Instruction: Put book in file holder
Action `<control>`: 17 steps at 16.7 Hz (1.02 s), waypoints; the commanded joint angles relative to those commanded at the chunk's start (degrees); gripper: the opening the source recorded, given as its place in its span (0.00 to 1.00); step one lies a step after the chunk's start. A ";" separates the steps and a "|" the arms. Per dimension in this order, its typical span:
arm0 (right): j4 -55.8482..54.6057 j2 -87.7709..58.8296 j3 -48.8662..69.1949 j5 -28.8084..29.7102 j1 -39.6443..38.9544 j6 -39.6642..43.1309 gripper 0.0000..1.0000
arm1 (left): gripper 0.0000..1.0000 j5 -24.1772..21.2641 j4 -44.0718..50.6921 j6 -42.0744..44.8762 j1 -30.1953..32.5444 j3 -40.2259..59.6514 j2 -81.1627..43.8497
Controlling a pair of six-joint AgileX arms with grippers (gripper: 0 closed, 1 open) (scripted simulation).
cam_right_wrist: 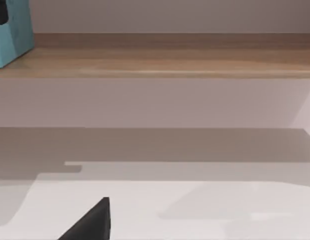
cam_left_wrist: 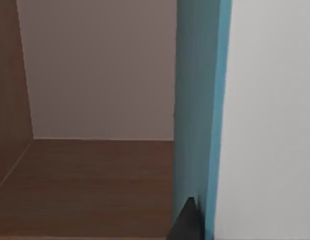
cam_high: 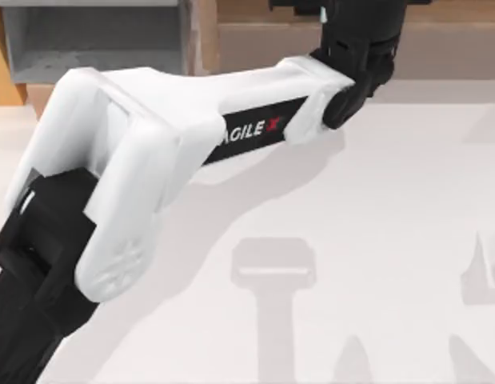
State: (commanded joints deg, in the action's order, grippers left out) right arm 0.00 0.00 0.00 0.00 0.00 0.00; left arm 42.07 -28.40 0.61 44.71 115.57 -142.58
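The book [cam_left_wrist: 200, 100] has a light teal cover and stands upright over a brown wooden surface, seen close up in the left wrist view. My left gripper [cam_high: 355, 24] is shut on it, and one dark fingertip [cam_left_wrist: 186, 222] lies against the teal cover. That arm reaches across the table to the back, right of the middle. In the right wrist view the book [cam_right_wrist: 12, 30] stands on the long wooden shelf. The grey file holder [cam_high: 95, 40] sits at the back left, apart from the book. My right gripper [cam_right_wrist: 89, 225] hangs low over the table.
A long brown wooden shelf [cam_high: 439, 48] runs along the back of the table, right of the file holder. The white left arm [cam_high: 151, 136] stretches diagonally over the table's left half. Arm shadows fall on the white tabletop [cam_high: 375, 240].
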 joint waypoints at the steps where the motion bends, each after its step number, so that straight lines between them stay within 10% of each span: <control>1: 0.00 0.00 0.00 0.00 0.00 0.00 1.00 | 0.17 0.00 0.00 0.00 0.00 0.00 0.00; 4: 0.00 0.00 0.00 0.00 0.00 0.00 1.00 | 0.00 0.00 0.00 0.00 0.00 0.00 0.00; 17: 0.00 0.00 0.00 0.00 0.00 0.00 1.00 | 0.00 0.04 1.86 0.09 0.24 1.30 0.69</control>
State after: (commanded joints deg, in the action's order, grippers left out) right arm 0.00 0.00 0.00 0.00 0.00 0.00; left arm 42.11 -26.55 0.70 44.95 116.86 -141.90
